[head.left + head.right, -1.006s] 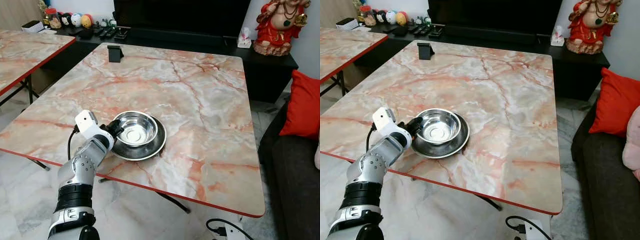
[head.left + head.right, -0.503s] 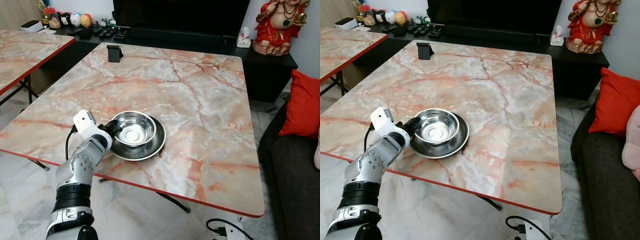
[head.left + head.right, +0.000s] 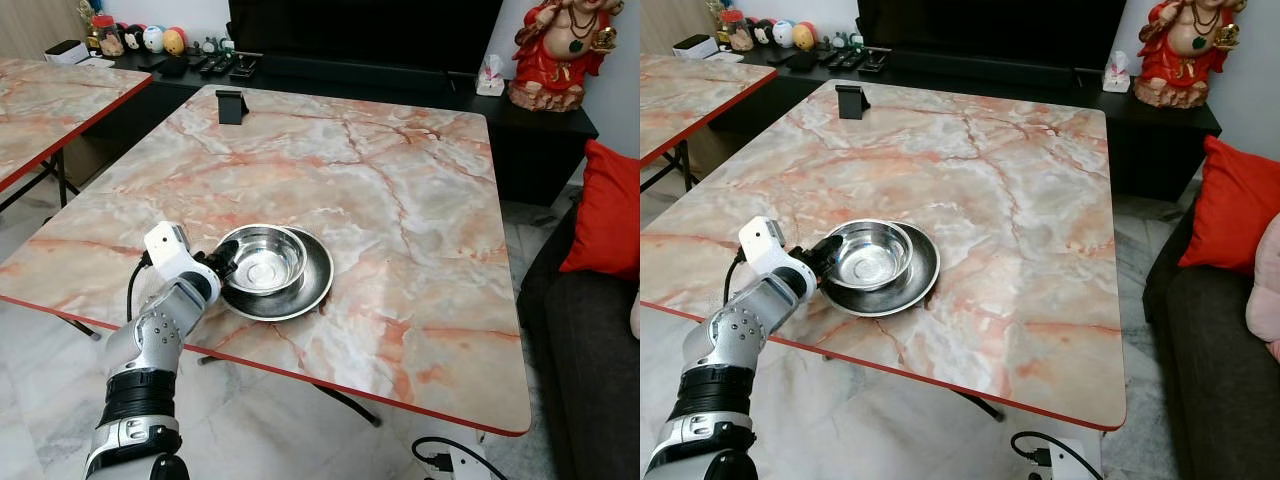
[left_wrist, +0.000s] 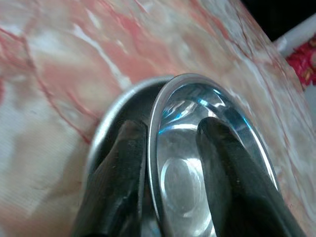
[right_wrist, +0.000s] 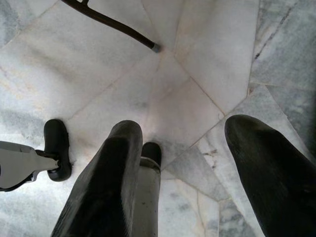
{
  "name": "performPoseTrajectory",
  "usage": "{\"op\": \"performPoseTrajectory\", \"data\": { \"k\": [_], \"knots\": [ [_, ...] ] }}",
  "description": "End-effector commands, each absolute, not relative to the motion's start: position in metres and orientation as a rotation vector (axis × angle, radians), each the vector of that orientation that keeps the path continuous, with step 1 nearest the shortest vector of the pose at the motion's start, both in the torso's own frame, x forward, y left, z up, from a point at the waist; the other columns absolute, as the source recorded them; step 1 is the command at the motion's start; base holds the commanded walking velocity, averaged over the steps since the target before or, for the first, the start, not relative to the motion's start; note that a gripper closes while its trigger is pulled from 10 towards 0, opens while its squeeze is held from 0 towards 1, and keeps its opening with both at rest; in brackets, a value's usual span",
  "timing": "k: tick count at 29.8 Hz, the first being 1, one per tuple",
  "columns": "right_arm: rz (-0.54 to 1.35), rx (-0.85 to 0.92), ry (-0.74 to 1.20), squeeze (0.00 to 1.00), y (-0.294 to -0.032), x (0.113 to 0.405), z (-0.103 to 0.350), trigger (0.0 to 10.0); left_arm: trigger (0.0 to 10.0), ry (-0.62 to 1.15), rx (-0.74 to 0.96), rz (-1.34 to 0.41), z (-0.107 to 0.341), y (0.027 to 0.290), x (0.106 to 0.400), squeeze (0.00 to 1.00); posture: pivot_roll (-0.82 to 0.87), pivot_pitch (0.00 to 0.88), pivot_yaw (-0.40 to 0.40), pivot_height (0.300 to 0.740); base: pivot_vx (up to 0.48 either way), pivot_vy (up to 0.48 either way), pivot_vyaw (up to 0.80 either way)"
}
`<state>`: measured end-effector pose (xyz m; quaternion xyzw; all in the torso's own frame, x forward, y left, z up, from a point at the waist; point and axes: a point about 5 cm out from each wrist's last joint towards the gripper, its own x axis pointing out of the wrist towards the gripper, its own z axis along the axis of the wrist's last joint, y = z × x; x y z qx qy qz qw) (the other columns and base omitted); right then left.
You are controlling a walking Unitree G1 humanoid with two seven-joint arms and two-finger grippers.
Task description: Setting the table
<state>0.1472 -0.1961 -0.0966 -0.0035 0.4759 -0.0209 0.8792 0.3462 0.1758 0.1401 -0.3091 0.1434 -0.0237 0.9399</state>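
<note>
Left wrist view shows my left gripper (image 4: 170,148) open astride the bowl (image 3: 261,260) rim, so I fear it slips onto the plate (image 3: 312,290).

A marble-patterned table (image 3: 400,200) with a red edge stands on a pale marble floor (image 5: 123,94), a second like it (image 3: 50,100) ahead-left of the left gripper. A dark sofa (image 3: 590,340) with a red cushion (image 3: 607,210) sits far right; a black low cabinet (image 3: 520,120) runs behind
</note>
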Motion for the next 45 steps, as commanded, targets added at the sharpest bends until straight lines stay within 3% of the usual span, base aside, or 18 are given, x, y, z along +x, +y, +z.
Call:
{"op": "performPoseTrajectory", "data": {
  "k": [1, 2, 4, 17, 18, 19, 20, 45],
  "knots": [
    [-0.043, -0.004, 0.994, 0.0, -0.196, 0.147, -0.097, 10.0, 10.0, 0.31, -0.616, -0.072, 0.139, 0.171, 0.344, 0.18, 0.05, 0.012, -0.002, 0.74, 0.0, 0.0, 0.0],
    [-0.043, -0.004, 0.994, 0.0, -0.196, 0.147, -0.097, 10.0, 10.0, 0.31, -0.618, -0.071, 0.139, 0.171, 0.344, 0.18, 0.05, 0.012, -0.002, 0.74, 0.0, 0.0, 0.0],
    [-0.043, -0.004, 0.995, 0.0, -0.196, 0.147, -0.097, 10.0, 10.0, 0.307, -0.623, -0.069, 0.14, 0.17, 0.345, 0.05, 0.05, 0.012, -0.002, 0.74, 0.0, 0.0, 0.0],
    [-0.041, -0.005, 0.997, 0.0, -0.197, 0.145, -0.097, 10.0, 10.0, 0.297, -0.613, -0.047, 0.142, 0.177, 0.345, 0.04, 0.05, 0.016, -0.003, 0.74, 0.0, 0.0, 0.0],
    [-0.041, -0.005, 0.996, 0.0, -0.197, 0.146, -0.097, 10.0, 10.0, 0.293, -0.611, -0.046, 0.142, 0.177, 0.345, 0.1, 0.05, 0.016, -0.003, 0.74, 0.0, 0.0, 0.0],
    [-0.041, -0.005, 0.996, 0.0, -0.197, 0.146, -0.097, 10.0, 10.0, 0.292, -0.611, -0.046, 0.143, 0.177, 0.345, 0.1, 0.05, 0.016, -0.003, 0.74, 0.0, 0.0, 0.0],
    [-0.041, -0.005, 0.996, 0.0, -0.197, 0.146, -0.097, 10.0, 10.0, 0.288, -0.605, -0.045, 0.143, 0.178, 0.345, 1.0, 0.05, 0.016, -0.003, 0.74, 0.0, 0.0, 0.0],
    [-0.037, -0.003, 0.995, 0.0, -0.196, 0.147, -0.097, 10.0, 10.0, 0.222, -0.594, -0.048, 0.162, 0.181, 0.348, 1.0, 0.06, 0.017, -0.005, 0.74, 0.0, 0.0, 0.0]
  ]
}}
